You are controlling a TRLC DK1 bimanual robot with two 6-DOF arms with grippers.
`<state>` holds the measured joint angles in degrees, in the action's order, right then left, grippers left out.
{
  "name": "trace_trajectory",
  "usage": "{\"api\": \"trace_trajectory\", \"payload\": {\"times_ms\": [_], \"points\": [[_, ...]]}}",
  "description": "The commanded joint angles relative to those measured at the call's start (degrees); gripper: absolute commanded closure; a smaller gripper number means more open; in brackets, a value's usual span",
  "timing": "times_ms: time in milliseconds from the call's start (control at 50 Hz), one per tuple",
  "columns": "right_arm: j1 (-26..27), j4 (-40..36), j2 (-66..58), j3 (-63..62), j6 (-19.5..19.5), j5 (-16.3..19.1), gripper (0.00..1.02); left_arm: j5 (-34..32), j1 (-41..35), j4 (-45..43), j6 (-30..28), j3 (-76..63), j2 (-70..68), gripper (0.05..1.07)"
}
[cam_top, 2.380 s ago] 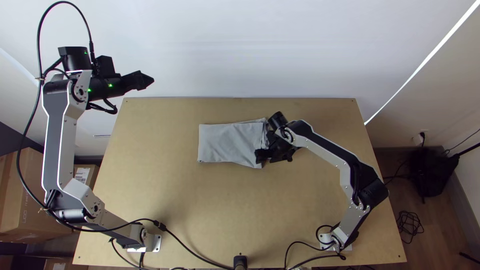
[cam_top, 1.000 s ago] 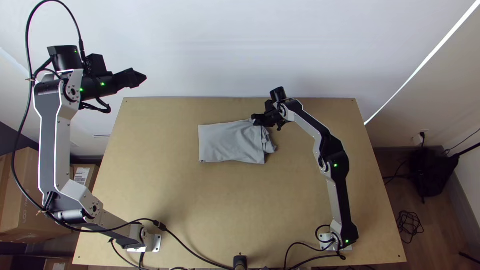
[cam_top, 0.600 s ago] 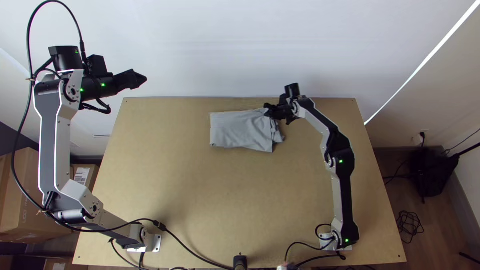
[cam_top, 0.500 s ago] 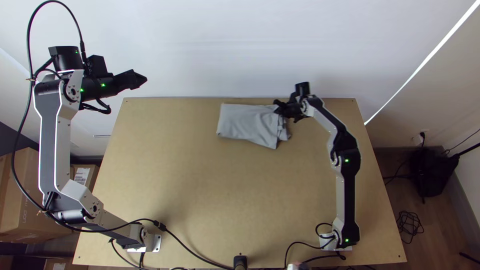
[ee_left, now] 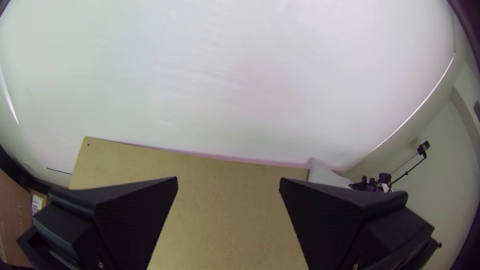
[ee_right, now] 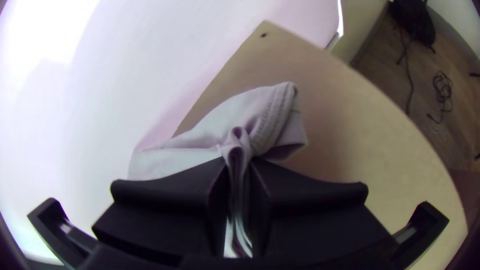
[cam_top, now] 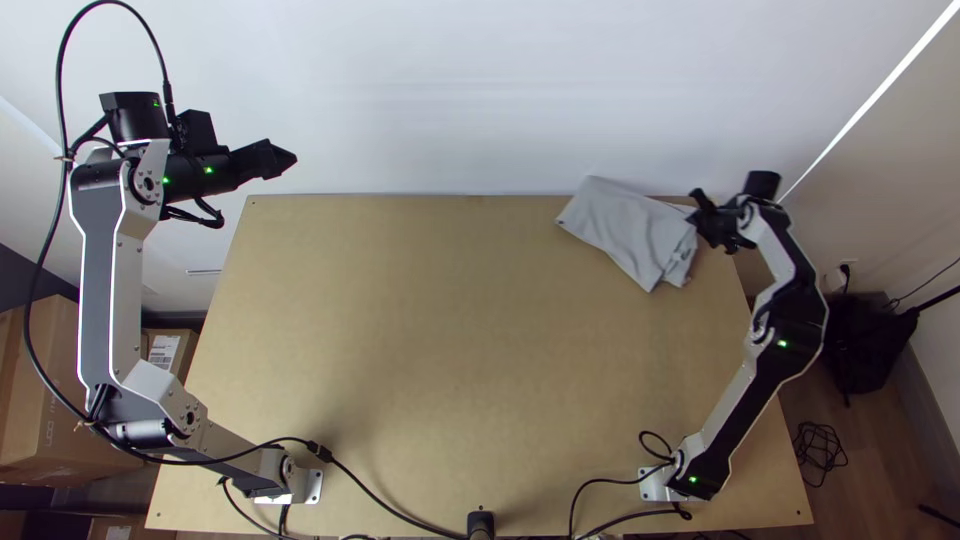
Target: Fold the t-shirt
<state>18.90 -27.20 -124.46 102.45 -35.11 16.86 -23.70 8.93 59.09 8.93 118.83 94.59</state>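
A grey t-shirt (cam_top: 628, 228), folded into a small flat bundle, lies aslant at the table's back right, one corner over the back edge. My right gripper (cam_top: 700, 218) is at its right end; in the right wrist view the right gripper (ee_right: 239, 172) is shut on bunched layers of the t-shirt (ee_right: 235, 110), a seamed fold sticking up beyond the fingers. My left gripper (cam_top: 290, 160) is off the table's back left corner; in the left wrist view the left gripper (ee_left: 227, 187) stands open with nothing between its fingers, the t-shirt (ee_left: 325, 175) far off.
The wooden table (cam_top: 440, 380) has a white wall (cam_top: 480, 100) behind it. Cables (cam_top: 380, 498) run along its near edge by the arm bases. Cardboard boxes (cam_top: 50, 400) stand on the floor at the left, a black bag (cam_top: 865, 340) at the right.
The right gripper went from the t-shirt's right end to its far right corner, then moved right, dragging the t-shirt to the back right and turning it. The left arm shifted slightly left early on.
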Motion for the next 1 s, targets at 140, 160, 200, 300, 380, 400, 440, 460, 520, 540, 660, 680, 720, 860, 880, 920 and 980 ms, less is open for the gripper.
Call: {"api": "trace_trajectory", "payload": {"times_ms": [140, 160, 200, 300, 380, 400, 440, 460, 520, 540, 660, 680, 720, 860, 880, 920, 980], "points": [[8.53, 0.39, 6.34, -6.74, 4.26, -0.95, 0.10, -0.03, -2.51, 0.68, -0.14, -1.14, -3.71, 0.10], [8.97, 0.39, 6.87, -7.27, 4.53, -1.13, 0.06, -0.03, -2.69, 0.68, -0.14, -1.23, -3.88, 0.10], [10.20, 1.01, 8.36, -8.59, 5.23, -1.83, 0.03, -0.03, -2.95, 0.68, -0.05, -1.40, -4.23, 0.10], [12.75, 6.99, 14.07, -13.16, 6.20, -6.84, 0.03, -0.03, -3.13, 0.68, 0.12, -1.75, -5.38, 0.10], [15.12, 9.45, 19.70, -15.71, 8.39, -8.07, 0.03, -0.03, -3.04, 0.68, 0.21, -1.93, -6.61, 0.10], [15.56, 9.89, 21.28, -16.23, 9.80, -8.51, 0.03, -0.03, -3.04, 0.68, 0.30, -1.93, -6.96, 0.10], [16.17, 10.85, 24.44, -17.11, 12.35, -8.95, 0.04, -0.03, -2.95, 0.68, 0.56, -1.93, -7.75, 0.10], [16.44, 11.64, 26.29, -17.46, 13.84, -8.86, 0.04, -0.03, -2.86, 0.59, 0.56, -1.93, -8.28, 0.10], [17.23, 14.90, 31.39, -17.90, 16.92, -8.86, 0.04, -0.03, -2.51, 0.50, 0.56, -1.93, -9.60, 0.10], [17.49, 16.48, 32.97, -17.73, 17.80, -8.86, 0.04, 0.06, -2.34, 0.50, 0.56, -1.93, -10.12, 0.10], [18.19, 17.01, 40.00, -12.28, 23.69, -7.90, 0.04, 0.06, -1.28, 0.50, 0.48, -2.37, -12.76, 0.10], [18.28, 16.74, 40.70, -10.96, 24.04, -6.93, 0.04, 0.06, -1.11, 0.50, 0.48, -2.46, -13.20, 0.10], [18.63, 17.09, 42.46, -8.94, 23.51, -5.88, 0.04, 0.06, -0.75, 0.50, 0.48, -2.55, -14.08, 0.10], [18.99, 18.50, 46.33, -1.56, 23.07, -3.85, 0.04, 0.06, 1.18, -1.08, 0.56, -3.34, -17.51, 0.10], [18.99, 19.29, 47.03, -0.76, 22.98, -3.68, 0.03, 0.15, 1.27, -1.61, 0.56, -3.60, -18.12, 0.10], [19.51, 22.37, 48.26, -0.24, 19.91, -3.77, 0.03, 0.50, 1.62, -3.28, 0.65, -4.22, -19.44, 0.10], [21.01, 27.29, 49.49, 0.11, 13.40, -3.94, 0.04, 2.35, 1.71, -6.27, 1.27, -5.45, -21.81, 0.10]]}}
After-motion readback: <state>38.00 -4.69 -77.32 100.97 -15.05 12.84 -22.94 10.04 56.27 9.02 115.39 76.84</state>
